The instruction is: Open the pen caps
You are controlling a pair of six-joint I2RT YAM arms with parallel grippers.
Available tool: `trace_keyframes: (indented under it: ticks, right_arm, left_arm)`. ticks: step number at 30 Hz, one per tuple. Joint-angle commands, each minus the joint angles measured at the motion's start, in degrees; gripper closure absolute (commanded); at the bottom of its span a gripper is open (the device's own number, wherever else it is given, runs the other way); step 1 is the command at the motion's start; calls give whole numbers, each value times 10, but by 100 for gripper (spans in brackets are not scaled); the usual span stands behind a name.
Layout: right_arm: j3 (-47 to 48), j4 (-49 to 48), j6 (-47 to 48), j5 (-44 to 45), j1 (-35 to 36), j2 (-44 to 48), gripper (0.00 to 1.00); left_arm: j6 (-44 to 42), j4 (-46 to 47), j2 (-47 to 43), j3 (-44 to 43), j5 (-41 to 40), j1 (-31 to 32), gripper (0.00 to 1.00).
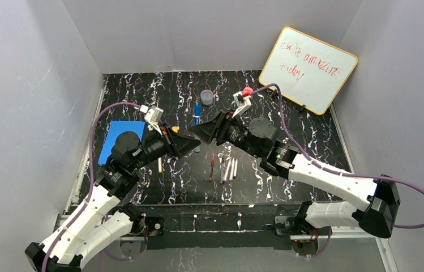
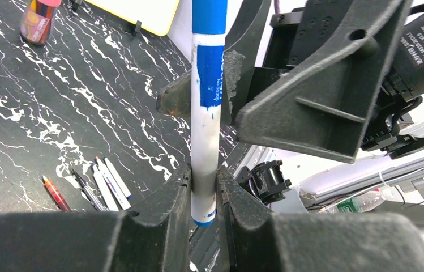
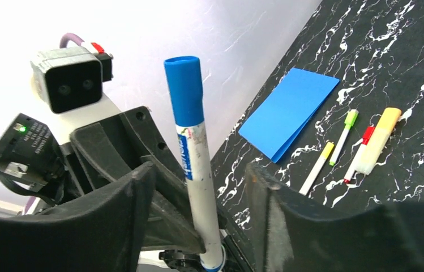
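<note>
Black marbled surface (image 1: 141,90), enclosed by white walls. The left pincer (image 2: 204,181) is clamped on the lower barrel of the blue-capped pen (image 2: 206,130), which it holds level above the surface. The right pincer (image 3: 201,178) stands apart, straddling the barrel behind the blue cap (image 3: 183,85) without contact. Step in hand: cap grasp. The next move likely requires shifting onto the cap, closing, then pulling along the pen axis.

Black tabletop (image 1: 288,113), white marbled veining. Plain pale grey walls (image 1: 198,34) enclose it on three sides. Yellow-framed whiteboard (image 1: 308,68) leans in the far corner, beyond and right of the right pincer (image 1: 194,131); red writing, too small to read. Lighting even.
</note>
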State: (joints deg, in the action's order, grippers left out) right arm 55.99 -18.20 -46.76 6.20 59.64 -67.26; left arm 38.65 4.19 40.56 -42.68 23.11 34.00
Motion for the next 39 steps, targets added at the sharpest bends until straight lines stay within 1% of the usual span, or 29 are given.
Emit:
trace_keyframes:
  ticks: [1,6,7,10,11,13,16,18,20,22,26,30,34,37,39]
  right_arm:
    - [40,-21,1,-30,-1,-18,38]
    - [48,4,6,-58,-1,-28,68]
    - [46,7,13,-66,-1,-24,75]
    - [43,44,62,-66,-2,1,99]
    - [43,69,83,-46,-1,13,99]
    - [41,112,120,-31,-1,34,99]
    - [38,171,169,-37,-1,58,99]
    - [30,196,184,-52,-1,69,99]
    - [17,195,185,-73,-2,80,99]
    - [2,187,183,-87,-2,91,99]
    - [-5,160,179,-98,-1,95,99]
    - [-4,154,177,-106,-1,89,99]
    - [-10,142,172,-108,-1,88,99]
    - [-13,138,171,-109,-1,87,99]
    - [-13,138,171,-109,-1,85,99]
  left_arm:
    - [1,7,-17,1,12,4,100]
    - [-4,1,-22,-6,6,4,100]
    - [-5,-3,-23,-8,4,4,95]
    - [-18,-34,-25,-24,-16,3,55]
    - [-24,-53,-27,-31,-25,4,46]
    - [-33,-72,-34,-43,-41,4,34]
    - [-38,-66,-43,-58,-66,4,22]
    - [-33,-46,-38,-67,-79,4,18]
    - [-19,-14,-18,-77,-81,4,18]
    - [0,19,8,-84,-66,4,19]
    - [46,82,65,-90,-21,4,24]
    - [73,111,99,-91,3,4,32]
    - [75,100,122,-96,18,5,46]
    - [78,105,125,-92,22,5,55]
    - [80,112,124,-90,22,5,58]
